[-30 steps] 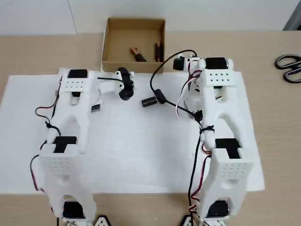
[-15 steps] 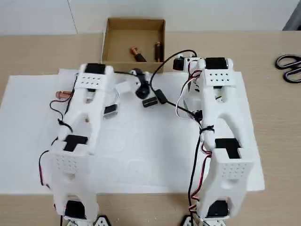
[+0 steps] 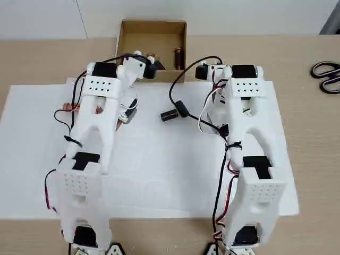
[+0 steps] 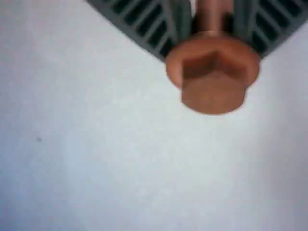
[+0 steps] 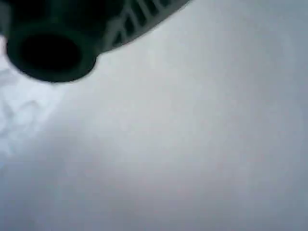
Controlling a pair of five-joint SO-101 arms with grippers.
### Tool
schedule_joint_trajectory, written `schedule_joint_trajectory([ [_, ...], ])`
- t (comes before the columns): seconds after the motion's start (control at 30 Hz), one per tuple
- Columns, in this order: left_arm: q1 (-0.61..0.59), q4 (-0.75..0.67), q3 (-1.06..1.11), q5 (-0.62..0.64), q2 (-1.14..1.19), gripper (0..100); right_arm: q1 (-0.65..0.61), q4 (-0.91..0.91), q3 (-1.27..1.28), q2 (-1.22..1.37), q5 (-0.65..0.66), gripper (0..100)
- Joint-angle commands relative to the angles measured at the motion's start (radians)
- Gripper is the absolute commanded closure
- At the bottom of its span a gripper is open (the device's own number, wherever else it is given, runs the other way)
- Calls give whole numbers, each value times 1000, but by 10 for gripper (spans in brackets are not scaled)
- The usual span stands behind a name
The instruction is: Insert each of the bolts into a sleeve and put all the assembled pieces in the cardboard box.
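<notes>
In the left wrist view my left gripper (image 4: 210, 17) is shut on a copper bolt (image 4: 213, 72), whose hex head faces the camera over white foam. From above, the left arm's wrist (image 3: 139, 66) sits at the front edge of the cardboard box (image 3: 123, 50). A copper piece (image 3: 67, 107) pokes out by that arm's left side; whether it is the held bolt I cannot tell. My right gripper (image 5: 91, 33) is shut on a black sleeve (image 5: 50, 55). Another black sleeve (image 3: 169, 114) rests on the foam between the arms. Two assembled pieces (image 3: 179, 57) lie in the box.
The white foam mat (image 3: 159, 175) covers the working area under both arms. A black cable (image 3: 181, 109) loops from the right arm over the mat. Scissors (image 3: 326, 70) lie on the wooden table at the far right.
The left arm has swung right and forward, and its wrist has risen from the mat to the box's front edge. The right arm and the loose sleeve have stayed put.
</notes>
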Motion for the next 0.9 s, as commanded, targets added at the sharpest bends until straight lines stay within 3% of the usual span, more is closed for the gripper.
schedule_joint_trajectory([
  [0.0,-15,-20,25,32,5,994,-1,-8,-8,-70,-5,995],
  [0.17,-54,-75,48,114,51,993,-1,-19,-8,-70,-5,995],
  [0.47,-60,-98,50,117,123,927,-4,-19,-8,-76,-5,995],
  [0.73,-60,-141,50,129,189,929,-4,-16,-8,-76,-5,995],
  [0.87,-58,-138,44,127,184,987,-4,-16,-8,-77,-5,995],
])
